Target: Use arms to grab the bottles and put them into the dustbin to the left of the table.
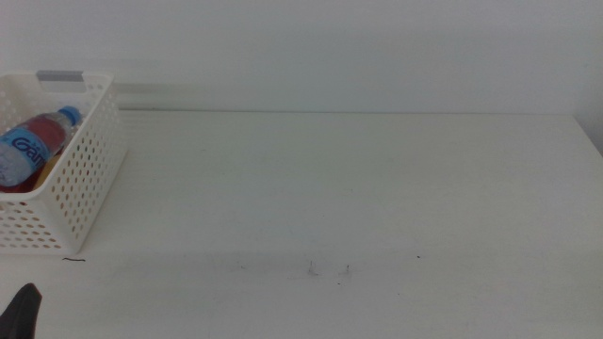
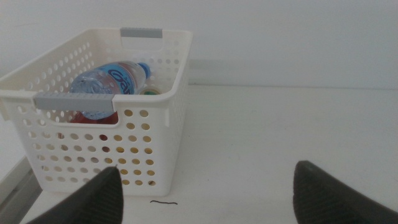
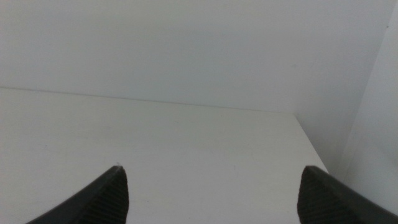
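The white perforated plastic dustbin (image 1: pixel 80 169) stands at the left edge of the plain white bench (image 1: pixel 358 188), holding the clear blue-labelled water bottle (image 2: pixel 109 84) lying atop something red, with a bit of yellow and green beside it. The left claw (image 2: pixel 205 193) hangs just before the bin, jaws spread and holding nothing. The right claw (image 3: pixel 211 193) hangs over bare bench, likewise spread.

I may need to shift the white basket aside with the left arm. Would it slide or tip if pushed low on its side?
The dustbin would probably slide: it sits flat on the smooth table. Its perforated plastic walls look light, so a high push may tilt it. The water bottle lying on top could roll inside. The left pincer is open, short of it.
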Robot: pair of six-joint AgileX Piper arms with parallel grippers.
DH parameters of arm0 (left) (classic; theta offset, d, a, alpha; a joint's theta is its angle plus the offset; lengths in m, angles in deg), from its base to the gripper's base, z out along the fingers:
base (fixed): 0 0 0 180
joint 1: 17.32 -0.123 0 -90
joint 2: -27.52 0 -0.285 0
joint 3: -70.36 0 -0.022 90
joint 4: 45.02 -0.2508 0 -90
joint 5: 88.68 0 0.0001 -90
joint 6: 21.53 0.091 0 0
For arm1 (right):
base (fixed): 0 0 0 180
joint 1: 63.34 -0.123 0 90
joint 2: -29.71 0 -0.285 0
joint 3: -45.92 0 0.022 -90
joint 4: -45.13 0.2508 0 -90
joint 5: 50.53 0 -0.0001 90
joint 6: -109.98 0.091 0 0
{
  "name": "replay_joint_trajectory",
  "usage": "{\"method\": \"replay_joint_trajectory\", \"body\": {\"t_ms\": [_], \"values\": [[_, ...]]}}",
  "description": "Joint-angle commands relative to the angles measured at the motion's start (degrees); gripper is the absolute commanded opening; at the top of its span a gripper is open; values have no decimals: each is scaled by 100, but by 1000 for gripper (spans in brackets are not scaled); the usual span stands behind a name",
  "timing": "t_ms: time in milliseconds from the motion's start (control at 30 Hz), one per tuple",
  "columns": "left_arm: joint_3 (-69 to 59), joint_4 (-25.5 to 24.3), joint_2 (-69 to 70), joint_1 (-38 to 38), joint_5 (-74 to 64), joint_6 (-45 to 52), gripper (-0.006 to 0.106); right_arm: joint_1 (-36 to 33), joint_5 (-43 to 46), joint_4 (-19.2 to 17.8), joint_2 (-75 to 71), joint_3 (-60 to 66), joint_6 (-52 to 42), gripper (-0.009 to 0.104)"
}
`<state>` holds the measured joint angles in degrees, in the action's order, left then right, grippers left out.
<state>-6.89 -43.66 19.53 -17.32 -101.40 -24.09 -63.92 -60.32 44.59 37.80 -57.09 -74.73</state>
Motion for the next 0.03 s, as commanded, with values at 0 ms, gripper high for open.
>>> {"method": "replay_joint_trajectory", "body": {"t_ms": [0], "values": [[2,-10,20,0,51,-57,94,30,53,-60,-30,22,-20,92]]}}
